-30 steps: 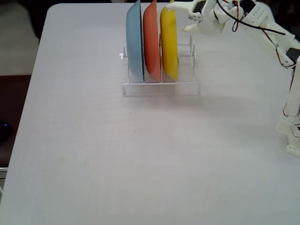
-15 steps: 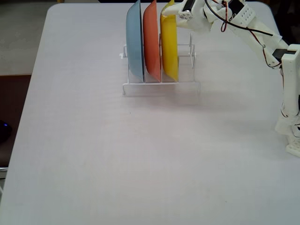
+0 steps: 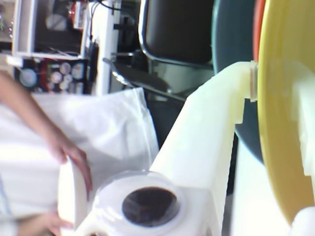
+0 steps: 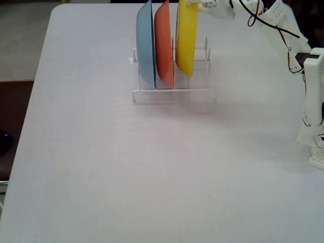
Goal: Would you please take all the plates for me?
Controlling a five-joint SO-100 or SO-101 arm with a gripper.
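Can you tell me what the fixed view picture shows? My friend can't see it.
A white robot arm's gripper holds the top of a yellow plate, raised above the base of a white wire rack on a pale table. A light blue plate and an orange-red plate stand upright in the rack beside it.

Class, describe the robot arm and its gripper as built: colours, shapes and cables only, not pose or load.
The arm is white plastic in blocky printed segments, rising from a white base at the table's right edge in the fixed view. Thin red and black cables run along its upper links. The gripper has white fingers, broad and flat in the wrist view.
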